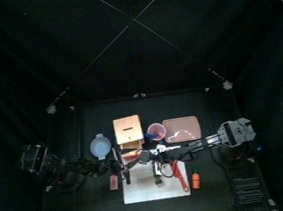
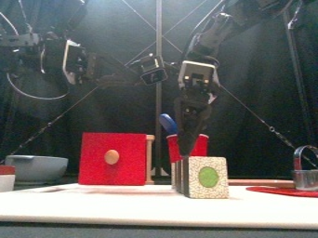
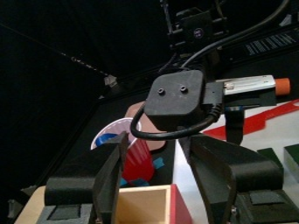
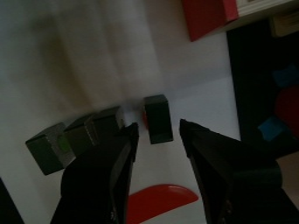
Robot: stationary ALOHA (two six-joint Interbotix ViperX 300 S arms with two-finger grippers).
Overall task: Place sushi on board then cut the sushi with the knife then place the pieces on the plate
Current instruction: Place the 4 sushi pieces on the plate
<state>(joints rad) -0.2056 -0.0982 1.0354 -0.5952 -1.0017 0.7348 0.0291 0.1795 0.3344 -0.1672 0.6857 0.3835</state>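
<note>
Cutting board [image 2: 112, 206]: white, smooth, matt.
Wooden box [image 2: 114, 159]: pale wood, front painted red, low sheen.
Sushi roll [image 2: 206, 177]: matt, speckled end face.
Cutter [image 2: 306, 172]: bright metal, wire handle.

Painted black on left arm [image 1: 42, 159] and right arm [image 1: 233, 133], with thin cables and white plates above 2 jaws.

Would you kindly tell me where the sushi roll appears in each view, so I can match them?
Front view: sushi roll low centre, on the white board, under the right gripper.
Right wrist view: dark blocks just past the gripper, one standing apart.
Top view: on the board by that gripper, too small to make out.
Left wrist view: cannot tell.
Shared landmark: the right gripper.
</note>
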